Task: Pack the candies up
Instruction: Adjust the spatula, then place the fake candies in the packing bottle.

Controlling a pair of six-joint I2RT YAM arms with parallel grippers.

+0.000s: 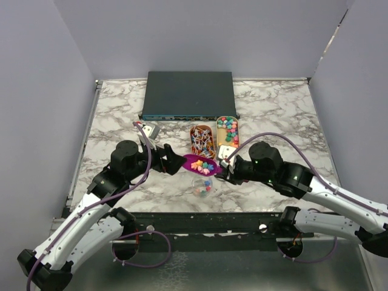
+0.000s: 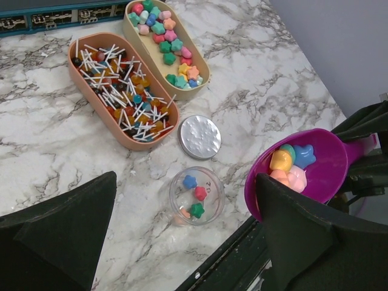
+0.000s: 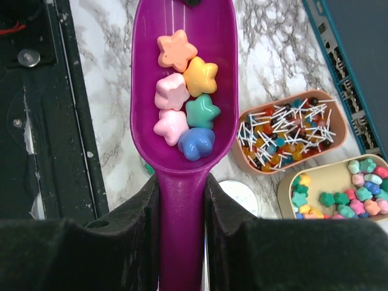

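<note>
top view, scoop: right pincer [image 1: 223, 171] is clamping the handle of the scoop [image 1: 203, 163]. The long axis is running left-right, mouth pointing at the left pincer [image 1: 176, 163].
top view, candies: a load of candies [image 1: 204, 164] is sitting in the scoop. More are lying in the candy tray [image 1: 218, 132] behind, and a few in the jar [image 1: 203, 187].
top view, key relation: jar is standing on the table [image 1: 121, 115] just to the near side of the scoop, about level with its middle and between the two pincers. The right arm is looking clearly nearer.
top view, left pincer: jaws are standing wide apart and holding nothing, tips close to the scoop's mouth. Touching or not, cannot tell.
left wrist view, adds: jar [image 2: 197, 195] is showing open with four star candies inside. The lid [image 2: 199, 137] is lying just beside it, toward the lollipop tray [image 2: 73, 63]. The scoop [image 2: 315, 170] is hanging off to the jar's right, not over it.
right wrist view, adds: six star candies [image 3: 185, 97] are lying toward the handle end of the bowl. Fingers [image 3: 79, 254] are pressing both sides of the handle. The jar is almost wholly hidden under the scoop.
next move, judged: the scoop's mouth is needing to come over the jar before tipping.
</note>
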